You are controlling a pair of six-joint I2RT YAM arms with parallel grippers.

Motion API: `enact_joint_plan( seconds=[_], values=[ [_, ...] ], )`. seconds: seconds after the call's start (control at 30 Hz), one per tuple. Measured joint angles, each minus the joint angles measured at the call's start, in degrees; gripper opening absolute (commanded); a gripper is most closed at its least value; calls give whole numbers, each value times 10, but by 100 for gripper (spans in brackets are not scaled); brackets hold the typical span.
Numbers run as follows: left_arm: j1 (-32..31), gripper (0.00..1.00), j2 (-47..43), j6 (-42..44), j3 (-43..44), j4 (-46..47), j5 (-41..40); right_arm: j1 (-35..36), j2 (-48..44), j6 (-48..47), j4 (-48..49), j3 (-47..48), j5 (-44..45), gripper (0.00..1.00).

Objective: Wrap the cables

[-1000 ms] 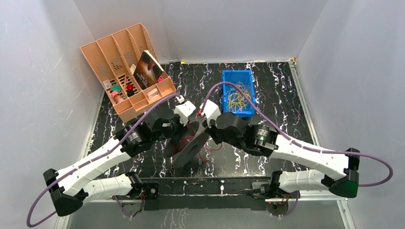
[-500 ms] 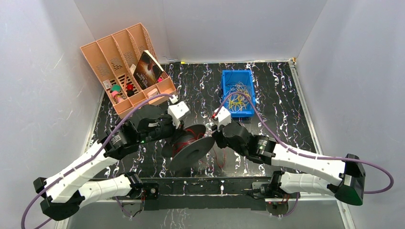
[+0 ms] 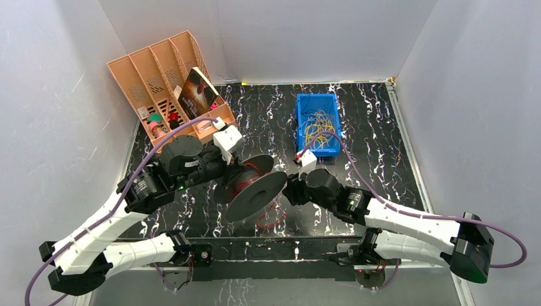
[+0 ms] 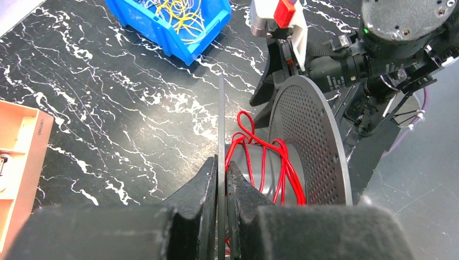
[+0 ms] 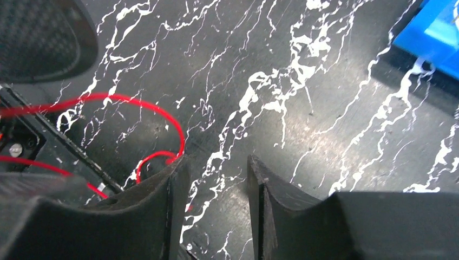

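A black spool [image 3: 255,191] is held tilted above the table's middle, with red cables [image 4: 281,162] wound loosely round its grey core. My left gripper [image 4: 221,168] is shut on the spool's thin near flange [image 4: 221,119], which shows edge-on between the fingers. The perforated far flange [image 4: 308,141] faces the right arm. My right gripper [image 5: 216,160] stands open just right of the spool [image 3: 288,189], low over the table, with nothing between its fingers. A loose red cable loop [image 5: 135,100] hangs in the air beside its left finger [image 5: 173,184]. More slack cable [image 3: 271,220] trails under the spool.
A blue bin [image 3: 318,124] of thin yellow wires sits at the back right of the marbled black table. A peach desk organizer [image 3: 167,95] holding a book and small items stands at the back left. White walls enclose the table.
My right gripper has opened, let go of the red cable and drawn back towards the near right. The left arm has lifted the spool and tilted it.
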Motion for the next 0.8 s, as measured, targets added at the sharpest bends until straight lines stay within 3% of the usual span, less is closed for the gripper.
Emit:
enact_joint_plan(
  seconds=[0.37, 0.8],
  values=[
    [0, 0, 13, -2, 26, 0, -36, -3, -67, 98, 19, -66, -28, 56],
    [0, 0, 26, -16, 33, 32, -53, -4, -68, 206, 74, -149, -24, 60]
  ],
)
